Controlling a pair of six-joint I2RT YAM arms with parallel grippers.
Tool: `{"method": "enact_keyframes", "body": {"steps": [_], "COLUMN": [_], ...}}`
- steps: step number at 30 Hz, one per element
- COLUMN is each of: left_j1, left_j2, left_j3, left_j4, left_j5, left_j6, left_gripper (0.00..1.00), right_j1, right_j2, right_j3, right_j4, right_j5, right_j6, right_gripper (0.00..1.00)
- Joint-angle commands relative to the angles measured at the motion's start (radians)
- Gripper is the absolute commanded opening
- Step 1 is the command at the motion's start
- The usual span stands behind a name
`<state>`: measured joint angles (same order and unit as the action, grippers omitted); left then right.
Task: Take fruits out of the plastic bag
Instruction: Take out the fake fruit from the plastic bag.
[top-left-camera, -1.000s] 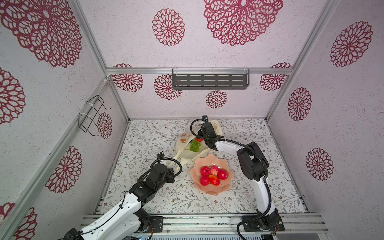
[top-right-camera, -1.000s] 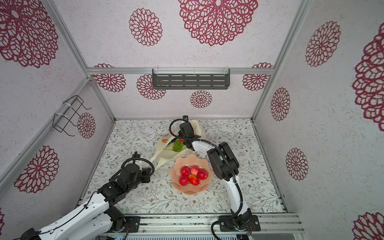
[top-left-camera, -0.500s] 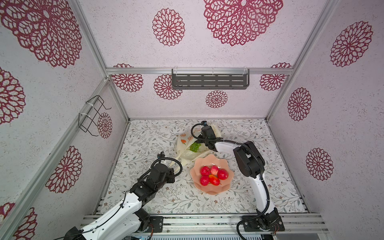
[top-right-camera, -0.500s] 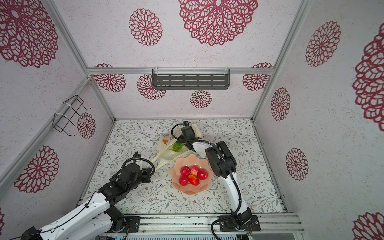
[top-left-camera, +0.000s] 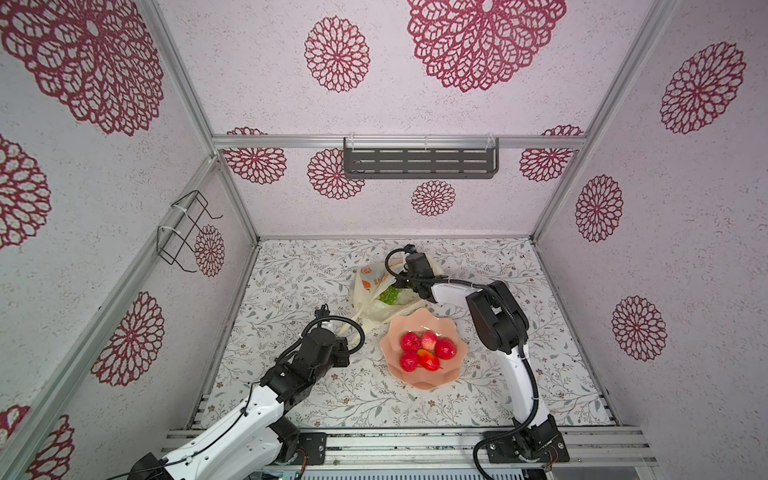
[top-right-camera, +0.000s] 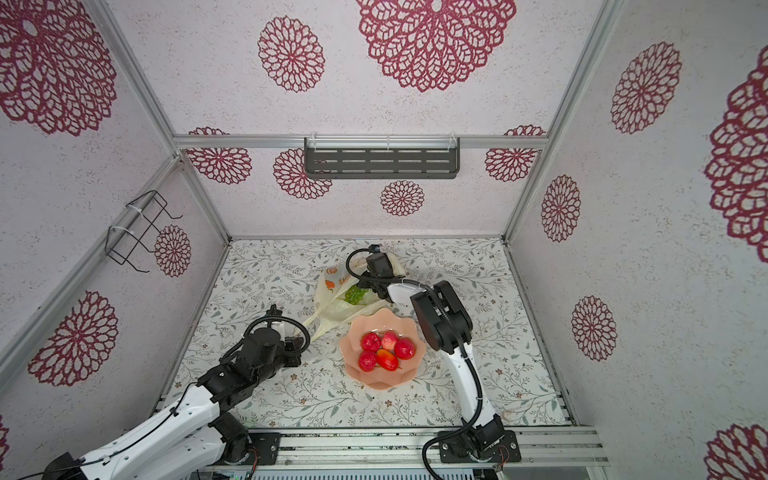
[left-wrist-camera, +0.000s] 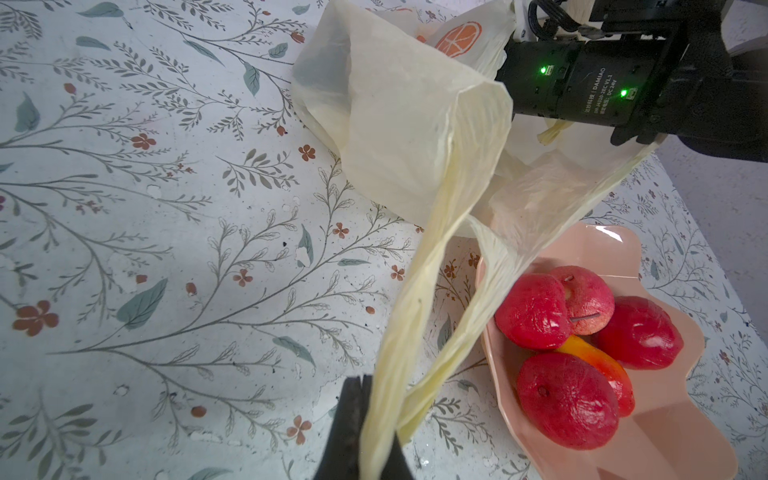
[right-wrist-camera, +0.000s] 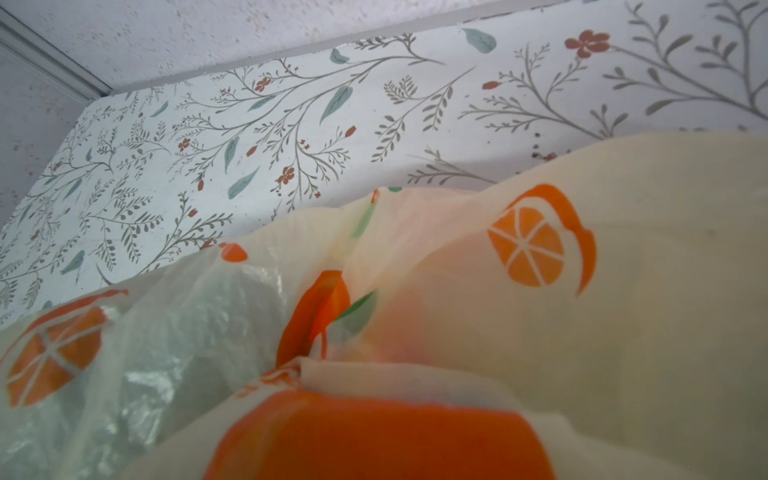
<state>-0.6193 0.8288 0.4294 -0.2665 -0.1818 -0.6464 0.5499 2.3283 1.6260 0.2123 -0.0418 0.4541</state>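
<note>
The cream-yellow plastic bag (top-left-camera: 374, 309) with orange prints lies at mid-table, its mouth toward the bowl. My left gripper (left-wrist-camera: 365, 384) is shut on the bag's two stretched handles (left-wrist-camera: 419, 291), also seen in a top view (top-left-camera: 345, 336). My right gripper (top-left-camera: 397, 286) reaches into the bag from the right side, beside a green grape bunch (top-left-camera: 389, 295) that shows in both top views (top-right-camera: 355, 294). Its jaws are hidden by plastic, and the right wrist view shows mostly the bag (right-wrist-camera: 623, 332). Several red fruits (left-wrist-camera: 532, 316) and a red-yellow mango (left-wrist-camera: 602, 365) lie in the bowl.
The peach-pink scalloped bowl (top-left-camera: 422, 380) stands just in front of the bag, its rim (left-wrist-camera: 602, 235) under the bag's edge. A grey shelf (top-left-camera: 419, 162) hangs on the back wall. A wire rack (top-left-camera: 183, 232) is on the left wall.
My right wrist has moved down at the bag. The left arm holds the handles where it did.
</note>
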Motion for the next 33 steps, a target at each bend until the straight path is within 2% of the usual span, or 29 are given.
{"method": "enact_keyframes", "body": {"steps": [1, 4, 8, 10, 12, 19, 24, 29, 33], "left_j1": [-0.003, -0.003, -0.003, -0.002, -0.003, -0.002, -0.003, -0.002, -0.003], "left_j2": [-0.012, -0.010, -0.010, -0.008, -0.002, 0.010, -0.001, -0.005, -0.005], "left_j3": [-0.002, 0.006, 0.017, 0.016, 0.016, 0.012, 0.002, 0.001, 0.003], "left_j4": [-0.002, 0.000, 0.006, 0.013, 0.019, 0.027, 0.026, 0.022, 0.021], "left_j5": [-0.023, -0.032, -0.045, -0.051, -0.056, -0.056, -0.061, -0.062, -0.064], "left_j6": [0.014, 0.013, 0.011, 0.009, 0.008, -0.001, -0.010, -0.009, -0.004], "left_gripper": [0.00, 0.00, 0.00, 0.00, 0.00, 0.00, 0.00, 0.00, 0.00], "right_j1": [-0.030, -0.029, -0.029, -0.029, -0.029, -0.030, -0.029, -0.030, -0.030], "right_j2": [-0.043, -0.093, -0.169, -0.204, -0.229, -0.236, -0.210, -0.177, -0.136], "right_j3": [-0.024, -0.065, -0.138, -0.185, -0.232, -0.292, -0.271, -0.212, -0.158], "right_j4": [0.008, 0.007, 0.016, 0.035, 0.054, 0.074, 0.044, 0.034, 0.011], "right_j5": [-0.043, -0.073, -0.156, -0.194, -0.220, -0.258, -0.172, -0.107, -0.083], "right_j6": [0.026, 0.026, 0.023, 0.019, 0.003, -0.085, -0.119, -0.080, -0.075], "right_gripper": [0.48, 0.43, 0.44, 0.49, 0.63, 0.72, 0.74, 0.72, 0.66]}}
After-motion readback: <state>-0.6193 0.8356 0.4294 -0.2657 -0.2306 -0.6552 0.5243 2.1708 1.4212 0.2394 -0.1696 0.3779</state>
